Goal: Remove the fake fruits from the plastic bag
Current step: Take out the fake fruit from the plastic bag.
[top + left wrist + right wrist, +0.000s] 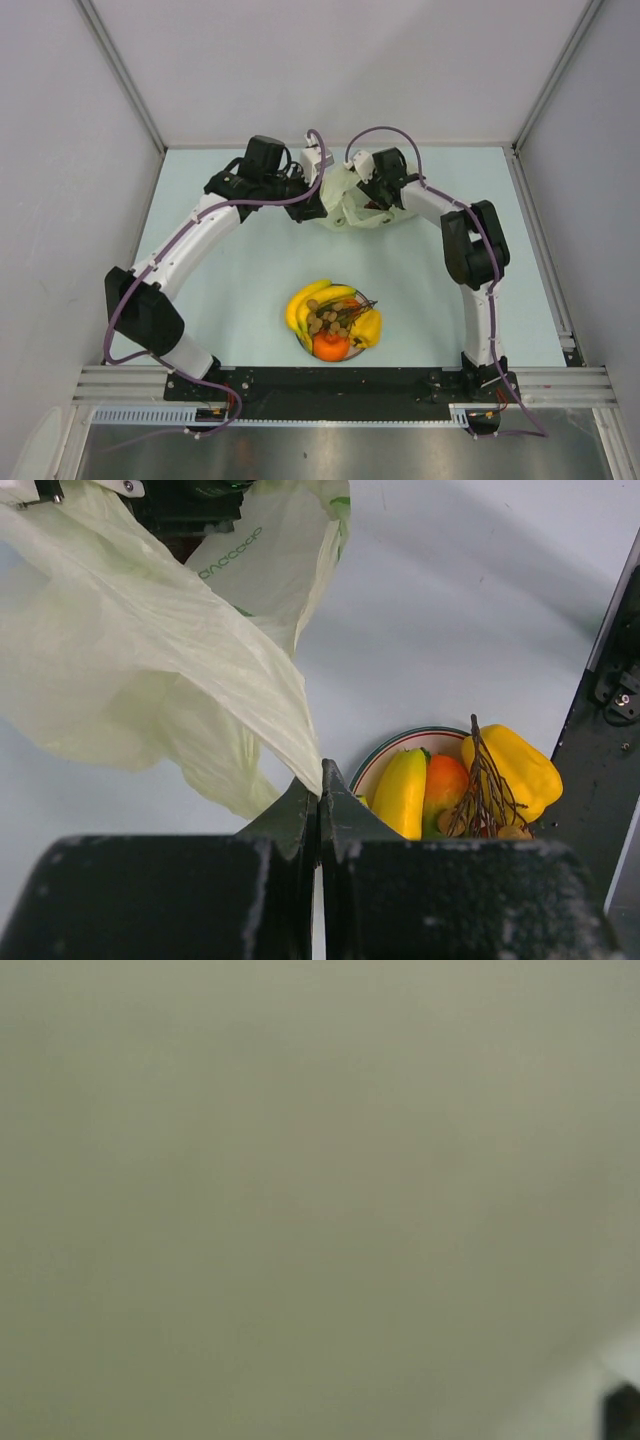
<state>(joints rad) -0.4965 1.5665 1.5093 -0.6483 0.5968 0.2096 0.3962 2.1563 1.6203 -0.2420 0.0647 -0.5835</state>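
The pale plastic bag [347, 192] hangs crumpled between both grippers at the far middle of the table. My left gripper [320, 780] is shut on a thin edge of the plastic bag [150, 650]; in the top view this gripper [312, 206] is at the bag's left side. My right gripper [378, 203] reaches into the bag from the right, its fingers hidden by plastic. Bag film [300, 1200] fills the right wrist view. The fake fruits lie on a plate [301, 338]: a banana bunch [312, 300], an orange-red fruit [331, 346], a yellow fruit [369, 328] and a grape stem [335, 319].
The plate [385, 755] with its red-green rim sits near the table's front edge, between the arm bases, holding a banana [402, 792] and the grape stem [487, 790]. The black base rail [610, 730] runs along the near edge. Grey walls enclose the table.
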